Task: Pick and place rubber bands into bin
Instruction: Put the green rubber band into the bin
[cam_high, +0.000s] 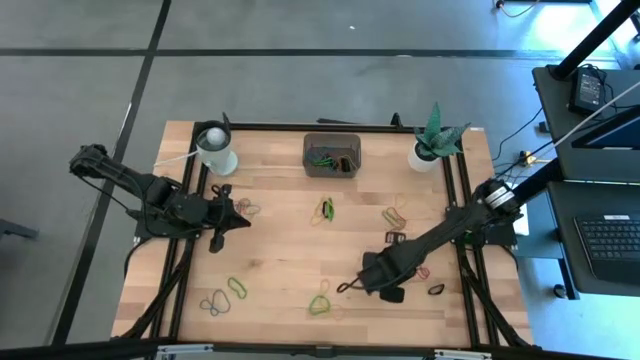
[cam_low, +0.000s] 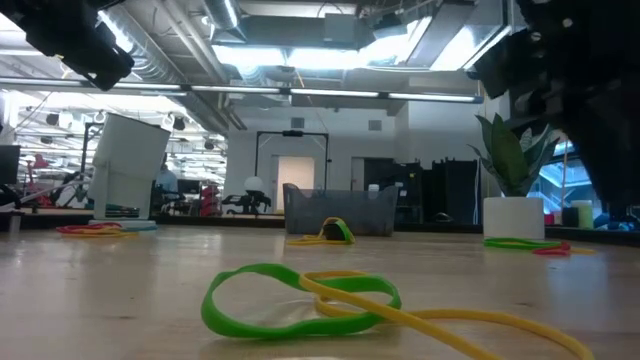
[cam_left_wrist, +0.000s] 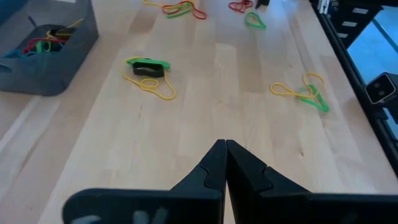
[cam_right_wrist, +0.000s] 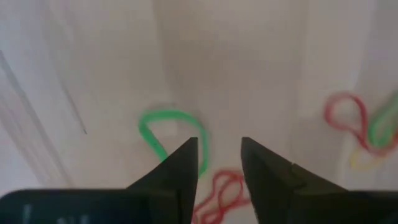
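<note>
The bin (cam_high: 331, 155) stands at the table's far middle with several rubber bands in it; the left wrist view also shows the bin (cam_left_wrist: 43, 56). Loose rubber bands lie scattered on the wood: a green one (cam_high: 320, 304) near the front, green-yellow ones (cam_high: 326, 210), and others (cam_high: 225, 295) at the front left. My right gripper (cam_high: 348, 287) points down and is open just above a green band (cam_right_wrist: 163, 127) and a red band (cam_right_wrist: 217, 193). My left gripper (cam_left_wrist: 224, 146) is shut and hangs over the table's left part (cam_high: 243, 212), with nothing in it.
A white cup (cam_high: 216, 150) stands at the far left and a white plant pot (cam_high: 425, 155) at the far right. Black frame rails (cam_high: 190, 250) run along the table's left and right sides. A black band (cam_high: 436, 290) lies near the right rail.
</note>
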